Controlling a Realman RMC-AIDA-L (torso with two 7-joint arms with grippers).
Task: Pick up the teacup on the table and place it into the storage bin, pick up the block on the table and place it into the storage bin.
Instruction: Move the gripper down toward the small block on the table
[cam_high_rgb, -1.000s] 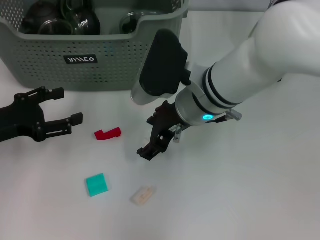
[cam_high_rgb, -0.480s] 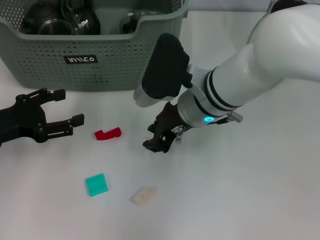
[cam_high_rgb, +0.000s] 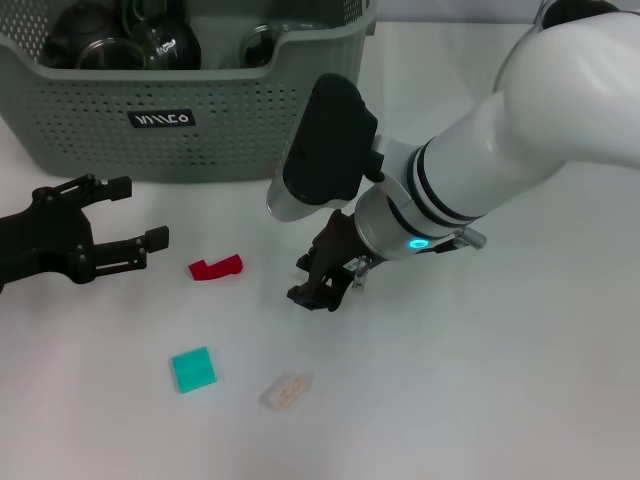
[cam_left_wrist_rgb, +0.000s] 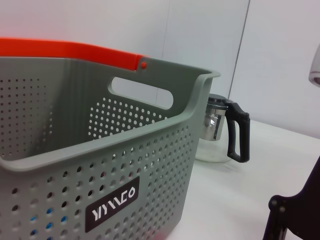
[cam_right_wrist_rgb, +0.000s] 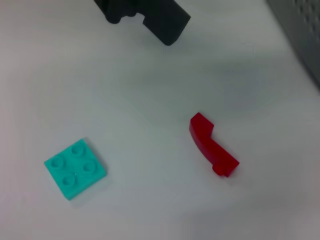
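The grey-green storage bin (cam_high_rgb: 200, 110) stands at the back left and fills the left wrist view (cam_left_wrist_rgb: 100, 165). Several dark glass vessels (cam_high_rgb: 160, 40) lie inside it. No teacup shows on the table in the head view. Three small blocks lie in front of the bin: a red curved one (cam_high_rgb: 216, 267) (cam_right_wrist_rgb: 212, 150), a teal square one (cam_high_rgb: 192, 369) (cam_right_wrist_rgb: 75, 169) and a pale one (cam_high_rgb: 287, 390). My right gripper (cam_high_rgb: 315, 290) hangs low over the table, right of the red block, with nothing visible in it. To the left of the red block, my left gripper (cam_high_rgb: 120, 215) rests open and empty.
A glass jug with a black handle (cam_left_wrist_rgb: 222, 132) stands on the table beyond the bin's corner. An orange rim (cam_left_wrist_rgb: 65, 50) shows behind the bin. My white right forearm (cam_high_rgb: 480, 170) stretches across the right half of the table.
My right gripper has shifted slightly right and to the front from where it was a second ago. The blocks and the left arm have not moved.
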